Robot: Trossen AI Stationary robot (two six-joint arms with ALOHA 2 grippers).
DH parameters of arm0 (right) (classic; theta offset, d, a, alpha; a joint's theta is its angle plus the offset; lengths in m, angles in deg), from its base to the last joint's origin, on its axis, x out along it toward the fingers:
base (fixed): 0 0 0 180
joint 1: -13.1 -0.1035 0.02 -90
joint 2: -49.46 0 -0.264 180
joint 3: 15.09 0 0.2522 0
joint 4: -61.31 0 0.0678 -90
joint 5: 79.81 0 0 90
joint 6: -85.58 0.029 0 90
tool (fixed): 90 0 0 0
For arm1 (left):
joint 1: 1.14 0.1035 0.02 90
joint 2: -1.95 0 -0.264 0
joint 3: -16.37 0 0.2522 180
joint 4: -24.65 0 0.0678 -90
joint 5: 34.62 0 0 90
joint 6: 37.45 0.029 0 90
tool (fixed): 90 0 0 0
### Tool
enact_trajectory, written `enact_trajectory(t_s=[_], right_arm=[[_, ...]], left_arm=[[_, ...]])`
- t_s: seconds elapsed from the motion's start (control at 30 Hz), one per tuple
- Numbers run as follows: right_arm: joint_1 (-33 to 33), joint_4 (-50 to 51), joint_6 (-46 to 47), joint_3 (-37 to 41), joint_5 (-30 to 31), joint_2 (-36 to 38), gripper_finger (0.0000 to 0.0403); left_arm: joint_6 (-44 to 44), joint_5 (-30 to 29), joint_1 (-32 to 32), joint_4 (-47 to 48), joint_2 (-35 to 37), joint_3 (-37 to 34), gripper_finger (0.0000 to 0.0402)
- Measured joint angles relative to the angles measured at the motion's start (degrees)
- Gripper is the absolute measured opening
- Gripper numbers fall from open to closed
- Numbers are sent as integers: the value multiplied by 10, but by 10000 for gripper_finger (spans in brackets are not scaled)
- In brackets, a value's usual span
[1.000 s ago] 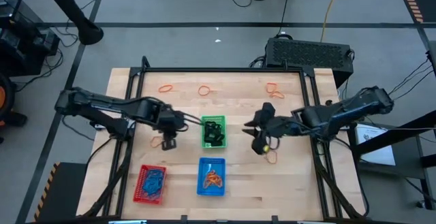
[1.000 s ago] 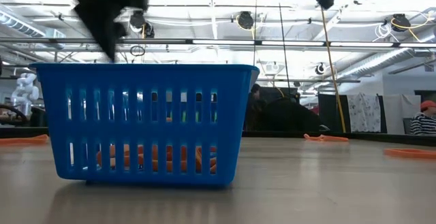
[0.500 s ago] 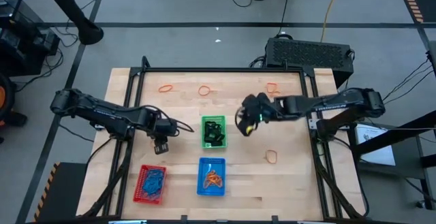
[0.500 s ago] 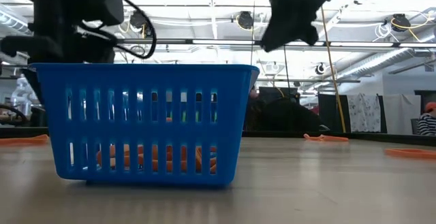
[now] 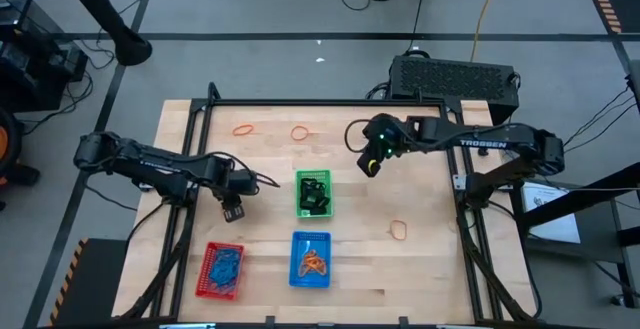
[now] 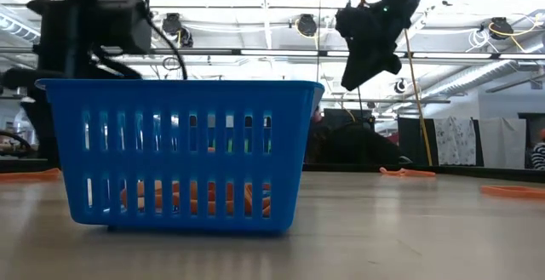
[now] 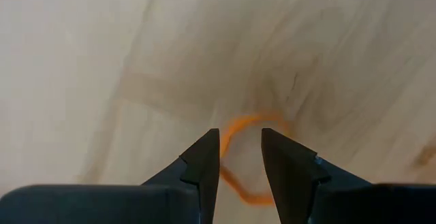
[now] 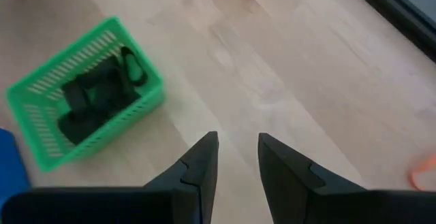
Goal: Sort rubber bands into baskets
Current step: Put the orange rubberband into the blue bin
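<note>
The left claw (image 7: 240, 157) hangs low over the desk (image 5: 430, 259), pointing down. Its two fingers stand a little apart and hold nothing. An orange rubber band (image 7: 246, 157) lies flat on the wood directly under the fingertips, and part of its loop shows in the gap between them. In my judgement the step in hand is to pick up this band.

To do it well, the claw should go straight down until the tips meet the wood, with one finger inside the loop and the other outside it, so that one strand is caught. The band is thin and flat, so a claw that closes too high will take only air. After closing, a slow lift should show if the band comes up.

In the high view the left claw (image 5: 232, 209) is beside the green basket (image 5: 313, 193), which holds black bands. The red basket (image 5: 222, 270) with blue bands is nearer to the robot from this claw, and the blue basket (image 5: 311, 260) with orange bands stands just beside the red one. The orange band probably belongs in the blue basket.

The right claw (image 5: 369, 163) is raised on the other side of the green basket, its fingers slightly parted and empty. Loose orange bands (image 5: 244, 128) lie farther back on the desk.
</note>
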Motion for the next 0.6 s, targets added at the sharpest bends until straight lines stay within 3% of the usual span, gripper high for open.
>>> enact_trajectory(t_s=[0.17,0.43,0.6], right_arm=[[41,34,-31,0,-1,0,98],[168,48,-67,14,-1,0,98],[265,8,-83,64,0,0,98]], left_arm=[[17,31,15,-24,0,-37,116],[-25,17,26,-73,0,-58,115],[-33,17,26,-79,0,-58,65]])
